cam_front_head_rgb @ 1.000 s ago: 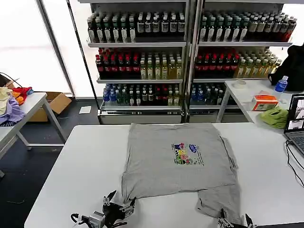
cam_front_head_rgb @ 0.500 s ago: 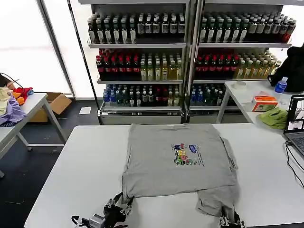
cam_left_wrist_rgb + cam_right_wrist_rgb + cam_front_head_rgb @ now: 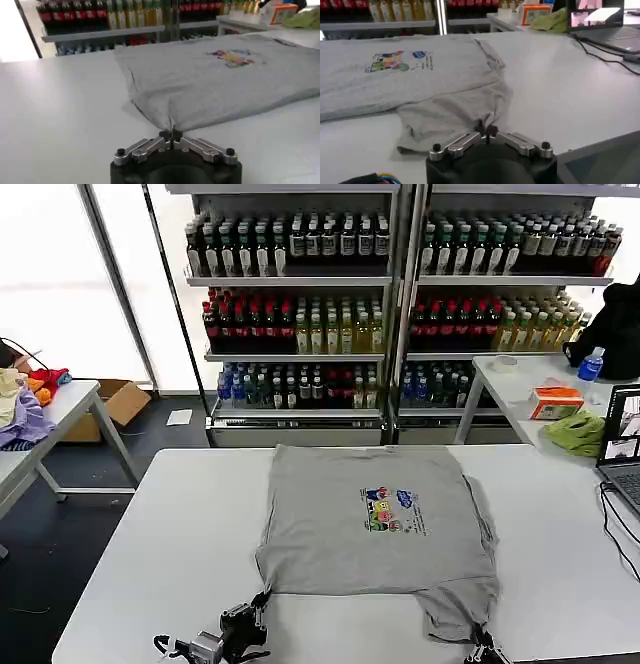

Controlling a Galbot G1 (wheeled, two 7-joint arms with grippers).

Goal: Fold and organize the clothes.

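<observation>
grey t-shirt (image 3: 375, 519) flat on white table (image 3: 160, 554), ready for folding. left gripper (image 3: 171, 136) and right gripper (image 3: 488, 131) pinched tight on near corners to lift.

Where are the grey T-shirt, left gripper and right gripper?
grey T-shirt (image 3: 330, 529): head view, plain front panel.
left gripper (image 3: 171, 133): left wrist view, fingertips pinching shirt corner.
right gripper (image 3: 487, 129): right wrist view, fingertips pinching shirt edge.
</observation>
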